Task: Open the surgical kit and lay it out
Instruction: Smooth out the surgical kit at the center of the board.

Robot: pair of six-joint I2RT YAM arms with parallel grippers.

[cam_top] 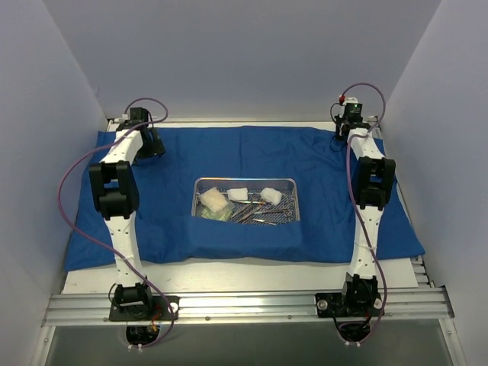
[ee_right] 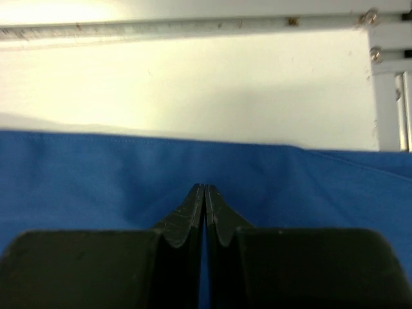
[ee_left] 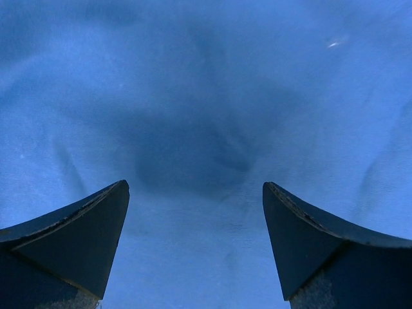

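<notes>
The blue cloth (cam_top: pixel 320 164) lies spread over the table, and a fold of it rises against the steel mesh tray (cam_top: pixel 244 181). Inside the tray lie white gauze pads (cam_top: pixel 214 200) and steel instruments (cam_top: pixel 258 214). At the cloth's far left corner my left gripper (cam_top: pixel 151 145) hangs open just above the blue cloth (ee_left: pixel 206 96), with nothing between its fingers (ee_left: pixel 193 187). My right gripper (cam_top: pixel 343 136) is at the far right corner. It is shut (ee_right: pixel 205 187), tips together on the blue cloth (ee_right: pixel 96 174) close to its far hem. Whether a fold is pinched does not show.
White table (ee_right: pixel 193 84) shows beyond the cloth's far hem, ending at a metal rail (ee_right: pixel 161 27) with a frame post (ee_right: pixel 389 96) at the right. Grey walls enclose three sides. The arms' bases (cam_top: pixel 141 301) sit on the near rail.
</notes>
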